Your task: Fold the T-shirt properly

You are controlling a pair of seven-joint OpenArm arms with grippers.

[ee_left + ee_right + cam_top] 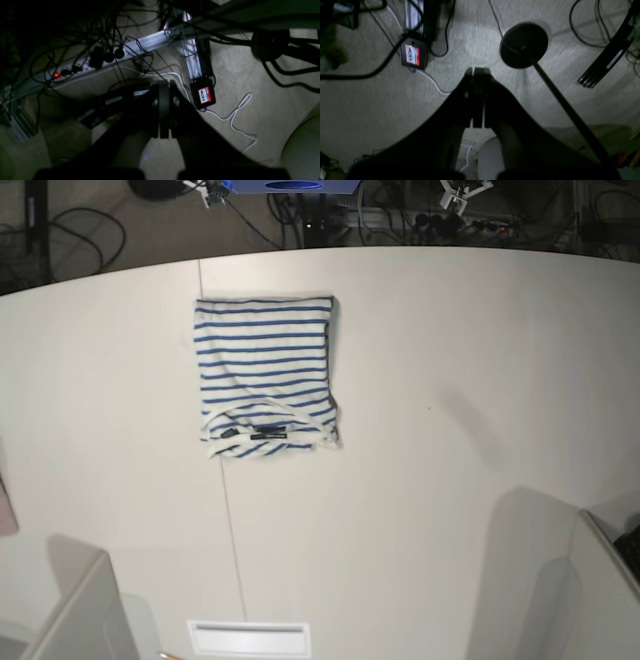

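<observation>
T-shirt (265, 372) lies folded into a compact rectangle on the desk (450, 380), neck label toward the camera. Light, limp cloth — likely slips under a pinch; grip a doubled edge or corner. Left hand (165, 110) and right hand (478, 97) both clenched, empty, hanging over the floor.

The white table (420, 400) is lying bare from twelve round to six o'clock of the folded T-shirt (265, 375), giving open passage there. At nine o'clock bare surface is also stretching wide. Grey panels (545, 580) are standing at the near corners, narrowing approaches at five and seven o'clock.
</observation>
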